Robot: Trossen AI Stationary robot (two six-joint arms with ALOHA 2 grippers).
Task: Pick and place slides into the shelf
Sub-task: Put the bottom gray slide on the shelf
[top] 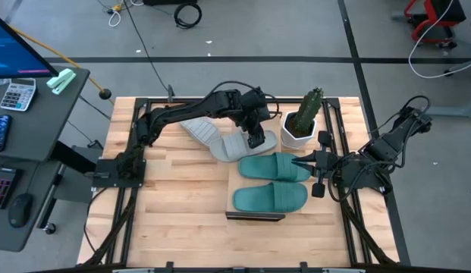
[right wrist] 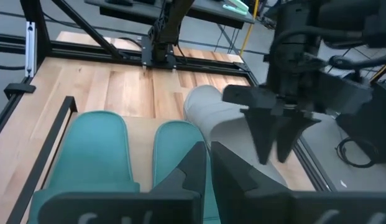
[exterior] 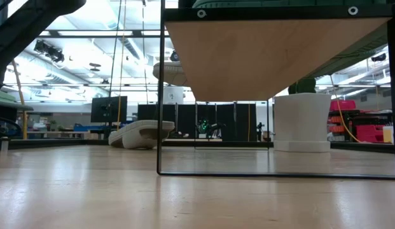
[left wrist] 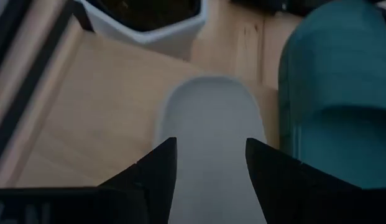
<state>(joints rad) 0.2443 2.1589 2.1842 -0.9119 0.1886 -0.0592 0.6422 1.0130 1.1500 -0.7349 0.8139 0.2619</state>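
- A slatted light-wood tabletop (top: 174,197) in an open workshop carries a long light-wood shelf board with dark metal end edging (top: 237,180).
- The left gripper (left wrist: 210,163) hangs low over a light grey rubbery slide (left wrist: 211,134); its fingers are opening and have let go.
- Just beside the left gripper lie two teal-green ribbed slides (top: 274,167), side by side on the shelf; behind it sits the second grey slide (top: 201,130), off the shelf.
- A white pot holding a cactus (top: 299,130) stands close ahead.
- The right gripper (right wrist: 210,163) waits clenched and empty near the teal pair.
- Judgement: placing the third slide; next, lift clear and fetch the remaining grey one.
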